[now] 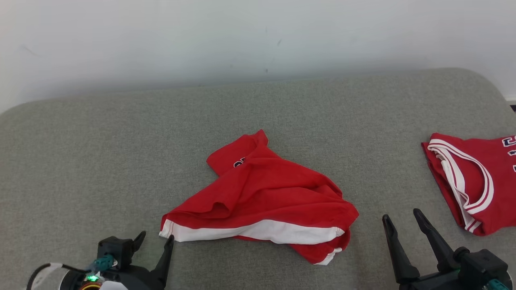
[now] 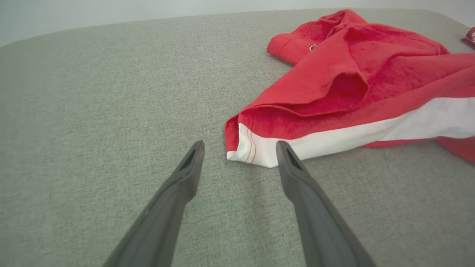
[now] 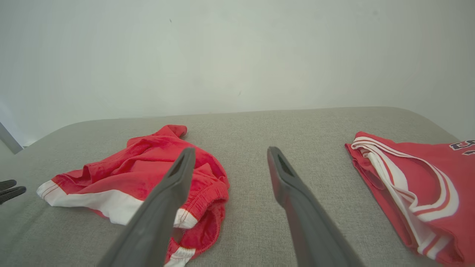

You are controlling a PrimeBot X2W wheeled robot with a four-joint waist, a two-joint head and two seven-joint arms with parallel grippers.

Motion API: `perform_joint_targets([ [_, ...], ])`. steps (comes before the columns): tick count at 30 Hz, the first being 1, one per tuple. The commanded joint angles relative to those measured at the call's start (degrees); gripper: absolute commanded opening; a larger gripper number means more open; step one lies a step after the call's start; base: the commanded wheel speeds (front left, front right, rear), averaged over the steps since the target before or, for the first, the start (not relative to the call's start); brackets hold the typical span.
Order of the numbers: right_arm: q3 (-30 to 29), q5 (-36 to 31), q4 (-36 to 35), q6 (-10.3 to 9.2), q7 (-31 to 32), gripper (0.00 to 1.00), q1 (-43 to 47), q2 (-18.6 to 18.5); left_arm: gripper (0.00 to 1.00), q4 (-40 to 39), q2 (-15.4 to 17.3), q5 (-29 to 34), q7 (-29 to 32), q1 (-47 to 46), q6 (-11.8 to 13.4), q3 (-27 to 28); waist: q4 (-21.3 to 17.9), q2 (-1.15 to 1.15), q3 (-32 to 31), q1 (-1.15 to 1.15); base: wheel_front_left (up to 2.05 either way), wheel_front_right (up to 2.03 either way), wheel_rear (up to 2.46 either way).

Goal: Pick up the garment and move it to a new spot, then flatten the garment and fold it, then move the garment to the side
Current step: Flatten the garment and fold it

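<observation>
The garment (image 1: 266, 193) is a crumpled red piece with a white band along its near edge, lying at the middle of the grey padded surface (image 1: 88, 153). My left gripper (image 1: 157, 236) stands open at the lower left. In the left wrist view its fingertips straddle the garment's (image 2: 352, 81) white left corner, just short of it, and the left gripper (image 2: 241, 142) holds nothing. My right gripper (image 1: 401, 214) stands open at the lower right, a little right of the garment's right end. In the right wrist view the garment (image 3: 141, 170) lies left of the right gripper (image 3: 231, 149).
A second red jersey (image 1: 471, 181) with white and red trim lies at the right edge of the surface, also seen as the jersey (image 3: 415, 178) in the right wrist view. A pale wall (image 1: 258, 36) rises behind the rounded far edge.
</observation>
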Motion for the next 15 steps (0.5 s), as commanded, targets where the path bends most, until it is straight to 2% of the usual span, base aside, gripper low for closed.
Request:
perform_joint_targets([
  [1,0.21,0.26,0.23,-0.02,-0.46,1.00,-0.52,-0.43,1.00,1.07,-0.08,-0.91,0.22,-0.90,-0.53,0.07,-1.16,0.00,1.55,0.00,0.00,0.00,0.00],
  [10,1.20,1.27,1.94,-0.02,-1.13,1.00,-2.10,-0.86,1.00,6.05,-0.25,-1.97,0.22,-4.79,-1.90,-0.32,-2.22,0.00,4.00,0.00,0.00,0.00,0.00],
  [11,1.22,1.27,2.08,-0.02,-1.25,1.00,-2.24,-0.91,0.92,6.30,-0.28,-2.05,0.17,-5.02,-1.99,-0.36,-2.22,0.00,4.15,0.00,0.00,0.00,0.00],
  [12,1.27,1.36,2.22,-0.02,-1.27,1.00,-2.28,-0.93,0.44,6.48,-0.26,-2.09,0.01,-5.19,-2.07,-0.42,-2.20,0.00,4.29,0.00,0.00,0.00,0.00],
  [13,1.40,1.45,2.41,-0.02,-1.13,1.00,-2.25,-0.98,0.04,6.63,-0.34,-2.36,-0.03,-5.24,-2.36,-0.53,-2.18,0.00,4.39,0.00,0.00,0.00,0.00],
  [15,1.77,1.89,2.86,-0.02,-0.79,1.00,-2.42,-1.18,0.00,6.82,-0.26,-2.31,-0.04,-5.53,-2.29,-0.65,-2.12,0.00,4.60,0.00,0.00,0.00,0.00],
])
